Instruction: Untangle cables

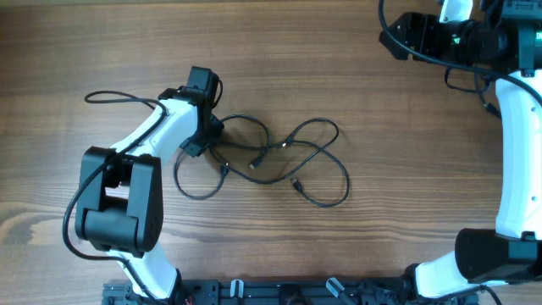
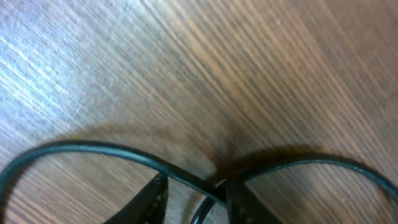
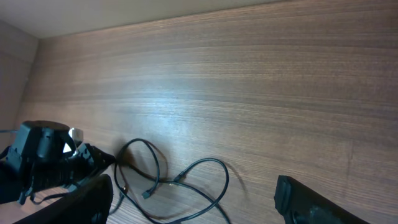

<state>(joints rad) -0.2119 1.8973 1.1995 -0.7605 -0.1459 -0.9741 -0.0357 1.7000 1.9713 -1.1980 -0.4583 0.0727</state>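
**Left arm** (image 1: 161,127): white moulded link shells joined by rounded, glossy black joint housings, the largest just above the black base rail (image 1: 254,293). A thick black arm cable (image 1: 118,97) arcs off the link farthest from the rail.

**Right arm** (image 1: 515,152): the same white shells and black housings. Black cabling and a small green light (image 1: 458,38) sit at the end farthest from the rail.

**Left gripper** (image 2: 198,185) and **right gripper** (image 3: 193,186): matte black, blunt-ended fingers.

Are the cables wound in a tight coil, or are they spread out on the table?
Spread out. The cables lie in loose loops that cross one another on the table.
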